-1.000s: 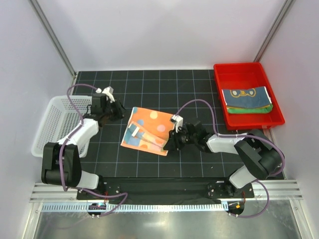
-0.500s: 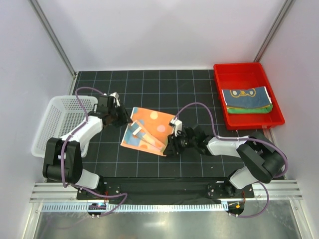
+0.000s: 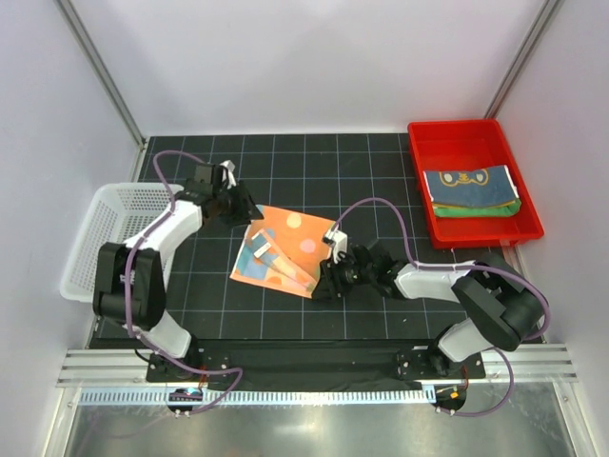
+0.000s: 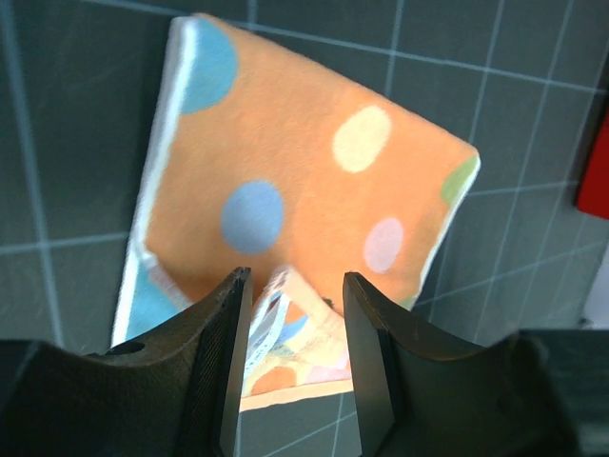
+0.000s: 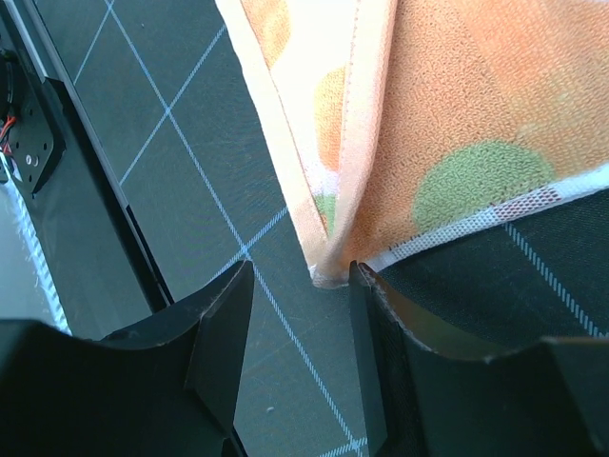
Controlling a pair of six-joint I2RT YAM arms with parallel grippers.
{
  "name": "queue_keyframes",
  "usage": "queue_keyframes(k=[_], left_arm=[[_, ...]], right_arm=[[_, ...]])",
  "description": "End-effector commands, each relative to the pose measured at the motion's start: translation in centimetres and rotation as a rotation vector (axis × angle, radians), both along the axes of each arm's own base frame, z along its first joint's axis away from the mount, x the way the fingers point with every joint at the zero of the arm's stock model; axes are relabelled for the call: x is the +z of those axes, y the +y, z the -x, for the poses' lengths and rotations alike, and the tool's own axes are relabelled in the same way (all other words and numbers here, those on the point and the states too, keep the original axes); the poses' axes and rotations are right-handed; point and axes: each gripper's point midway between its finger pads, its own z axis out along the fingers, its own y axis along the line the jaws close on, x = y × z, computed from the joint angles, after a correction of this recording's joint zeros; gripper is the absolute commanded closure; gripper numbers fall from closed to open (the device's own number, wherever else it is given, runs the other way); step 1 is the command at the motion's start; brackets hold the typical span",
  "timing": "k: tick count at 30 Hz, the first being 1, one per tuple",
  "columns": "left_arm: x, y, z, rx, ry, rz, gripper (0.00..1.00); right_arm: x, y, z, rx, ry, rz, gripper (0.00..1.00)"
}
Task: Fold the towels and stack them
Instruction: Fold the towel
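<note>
The pale towel with orange, pink and blue patches [image 3: 281, 249] lies partly folded on the black mat; it also shows in the left wrist view [image 4: 304, 181] and the right wrist view [image 5: 457, 95]. My left gripper [image 3: 247, 210] is open and empty, hovering at the towel's far left corner, with the towel visible between its jaws [image 4: 295, 283]. My right gripper [image 3: 322, 283] is open at the towel's near right corner, whose tip lies between its fingertips [image 5: 303, 276]. The tiger towel [image 3: 468, 181] lies folded on the green towel [image 3: 476, 211] in the red tray [image 3: 457, 129].
A white basket [image 3: 105, 233] stands at the left edge of the mat. The red tray is at the far right. A metal rail [image 3: 304, 367] runs along the near edge by the arm bases.
My left gripper has moved right and away from the basket, to the patched towel's far left corner. My right gripper has crept slightly toward the near right corner.
</note>
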Motion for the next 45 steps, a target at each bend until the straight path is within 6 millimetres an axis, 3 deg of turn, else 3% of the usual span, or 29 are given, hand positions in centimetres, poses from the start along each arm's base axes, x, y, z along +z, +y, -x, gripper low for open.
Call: queue_keyframes(k=[1, 6, 9, 12, 20, 23, 25, 30, 32, 33, 34, 35, 36, 37, 38, 40, 41, 43, 44, 45], left_arm=[[0.0, -2.6, 0.4, -0.188, 0.041, 0.077, 0.53], [-2.3, -3.4, 0.4, -0.252, 0.122, 0.093, 0.55], [-2.3, -4.9, 1.1, -0.317, 0.151, 0.167, 0.57], [-2.2, -5.0, 2.4, -0.366, 0.176, 0.174, 0.6], [-1.3, -1.1, 6.6, -0.329, 0.169, -0.013, 0.63], [-2.9, 1.5, 7.5, -0.254, 0.204, -0.148, 0.63], [-3.5, 3.5, 7.2, -0.187, 0.206, -0.253, 0.64], [0.0, 4.9, 4.9, -0.052, 0.052, -0.306, 0.63], [1.1, 5.2, 3.6, -0.008, -0.024, -0.309, 0.6], [1.5, 5.1, 3.2, -0.006, -0.044, -0.299, 0.59], [1.5, 5.0, 2.9, 0.001, -0.048, -0.294, 0.57], [1.8, 5.1, 2.2, 0.01, -0.055, -0.286, 0.53], [0.8, 5.3, 1.9, 0.015, -0.022, -0.291, 0.52], [0.4, 5.4, 1.5, 0.022, -0.005, -0.288, 0.52], [0.2, 5.6, 1.1, 0.029, 0.02, -0.265, 0.53], [-1.6, 5.6, 0.8, 0.038, 0.088, -0.238, 0.54], [-2.2, 5.9, 0.6, 0.05, 0.105, -0.229, 0.54], [-4.1, 5.9, 0.9, 0.055, 0.159, -0.231, 0.54], [-4.9, 5.7, 1.4, 0.052, 0.181, -0.225, 0.54], [-5.4, 5.3, 1.5, 0.04, 0.19, -0.201, 0.54]], right_arm=[[1.1, 0.3, -0.1, 0.002, -0.047, -0.026, 0.48], [1.1, 0.3, -0.1, 0.006, -0.047, -0.026, 0.48], [1.0, 0.3, 0.0, 0.009, -0.048, -0.025, 0.47], [1.2, 0.3, -0.1, 0.009, -0.051, -0.027, 0.47], [2.5, 0.4, 0.3, 0.006, -0.049, -0.065, 0.43], [3.5, 0.4, 0.3, -0.003, -0.052, -0.079, 0.42], [4.2, 0.3, 0.4, -0.012, -0.049, -0.086, 0.41], [5.3, -0.6, -0.3, -0.095, -0.07, -0.064, 0.41], [6.2, -1.3, -2.2, -0.196, -0.115, -0.035, 0.41], [5.7, -2.3, -2.9, -0.264, -0.108, 0.02, 0.41], [6.6, -2.6, -4.2, -0.348, -0.109, 0.028, 0.41], [6.4, -4.2, -6.2, -0.491, -0.141, 0.09, 0.41], [5.6, -6.0, -7.0, -0.589, -0.132, 0.164, 0.41], [6.3, -6.4, -8.0, -0.68, -0.111, 0.15, 0.41], [5.8, -7.2, -8.8, -0.737, -0.108, 0.175, 0.4], [6.1, -7.4, -10.7, -0.805, -0.069, 0.142, 0.4], [4.8, -7.3, -11.1, -0.81, -0.03, 0.163, 0.41], [4.9, -7.2, -13.1, -0.829, -0.007, 0.144, 0.42], [3.4, -7.1, -13.6, -0.827, 0.02, 0.166, 0.42], [4.2, -6.0, -14.7, -0.808, 0.018, 0.118, 0.43]])
